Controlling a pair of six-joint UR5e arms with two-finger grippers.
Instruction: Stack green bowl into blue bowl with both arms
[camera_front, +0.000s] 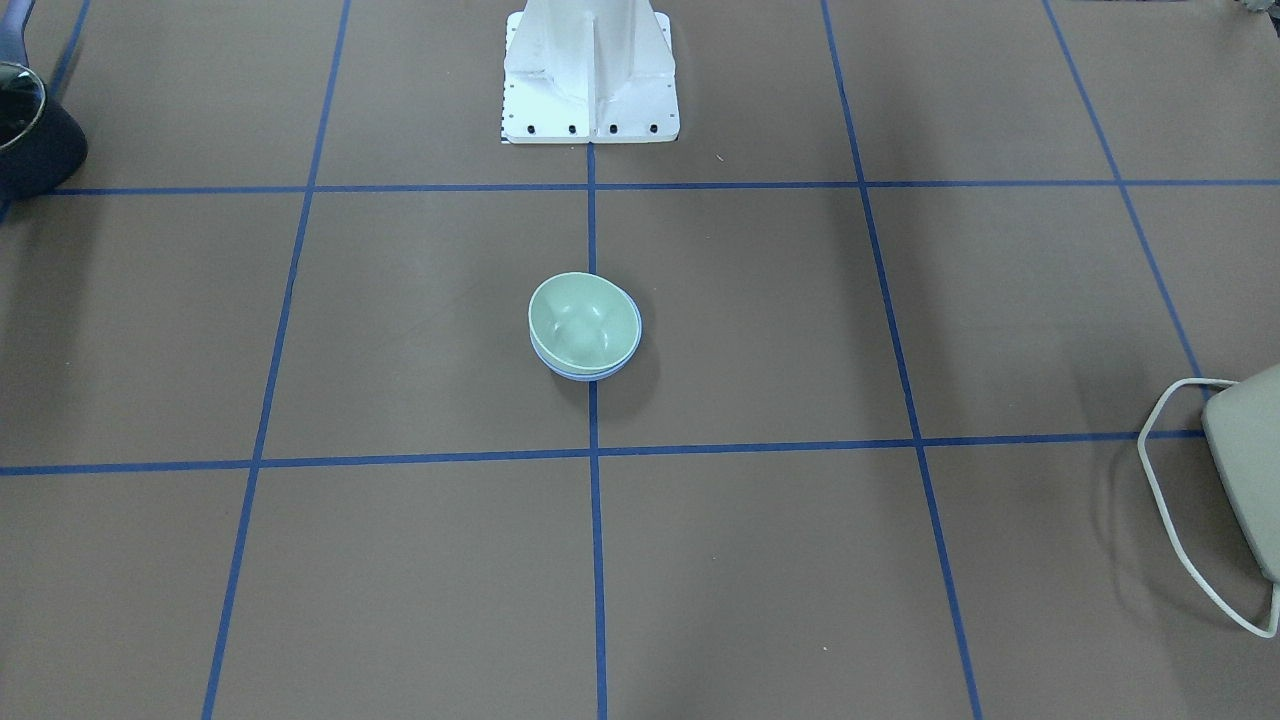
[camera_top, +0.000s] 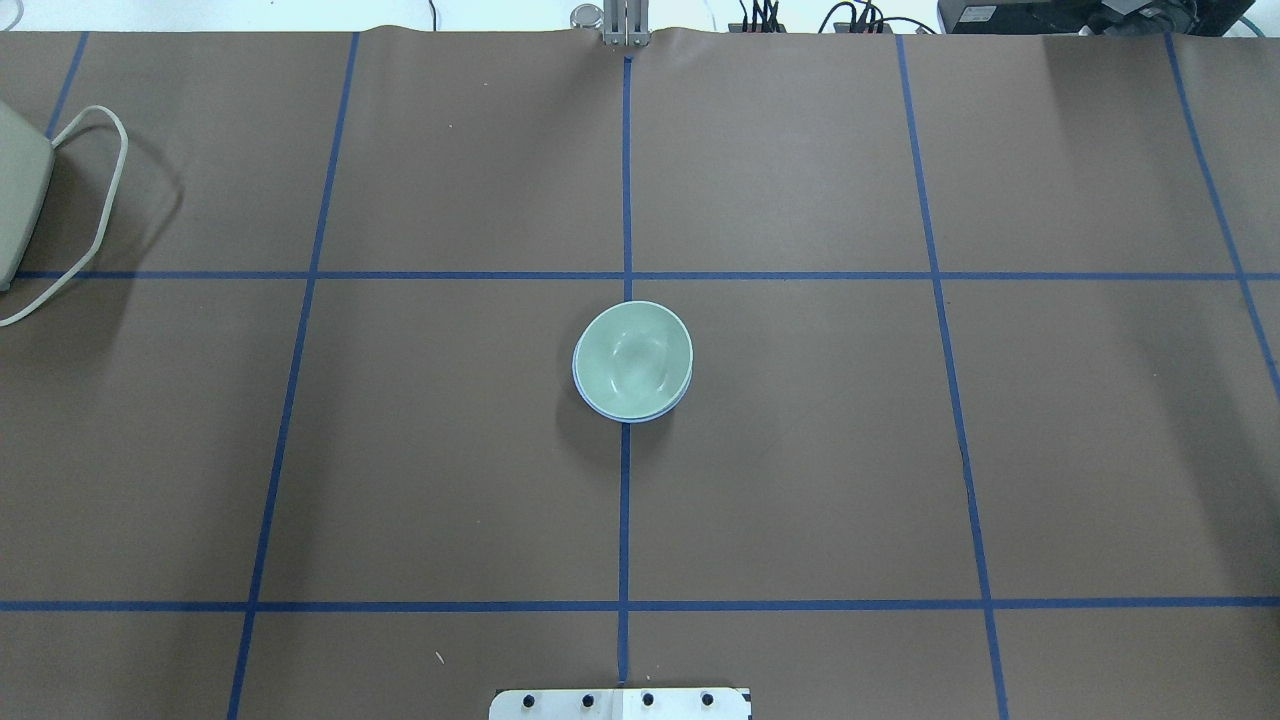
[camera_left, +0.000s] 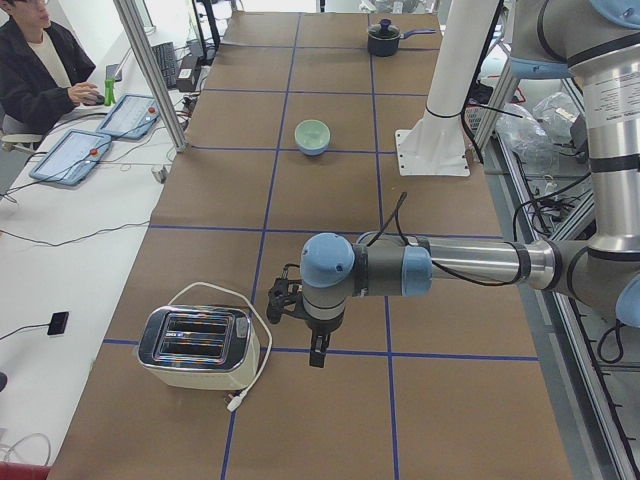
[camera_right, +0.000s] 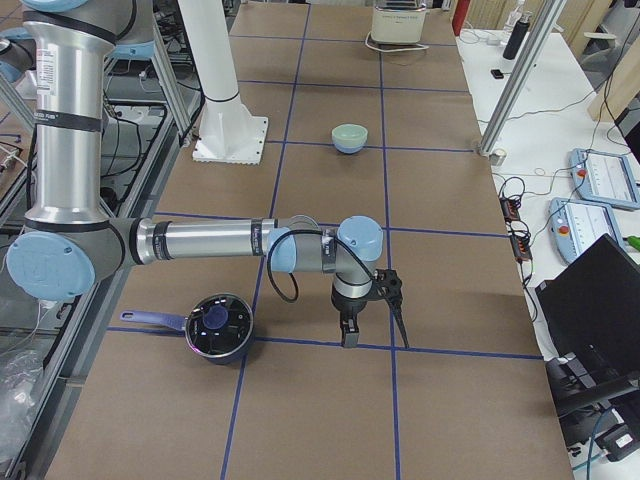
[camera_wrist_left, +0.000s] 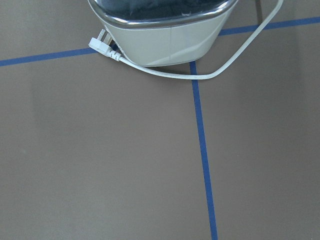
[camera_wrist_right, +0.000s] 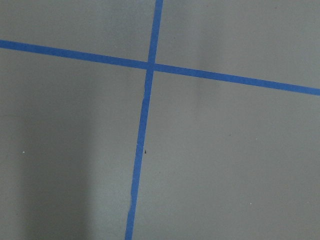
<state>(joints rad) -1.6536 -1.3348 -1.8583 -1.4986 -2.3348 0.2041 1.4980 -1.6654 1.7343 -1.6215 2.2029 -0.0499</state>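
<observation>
The green bowl (camera_top: 633, 358) sits nested inside the blue bowl (camera_top: 602, 409) at the table's middle, on the centre tape line; only the blue rim shows under it. Both also show in the front view, the green bowl (camera_front: 585, 320) over the blue bowl (camera_front: 592, 375). The left gripper (camera_left: 296, 332) hangs over the table near the toaster, far from the bowls. The right gripper (camera_right: 373, 335) hangs beside the pot, also far from them. Both grippers show only in the side views, so I cannot tell if they are open or shut.
A white toaster (camera_left: 195, 345) with a loose cord stands at the robot's left end of the table, also in the left wrist view (camera_wrist_left: 160, 25). A dark pot (camera_right: 218, 325) with a handle stands at the right end. The white base pedestal (camera_front: 590, 70) stands behind the bowls.
</observation>
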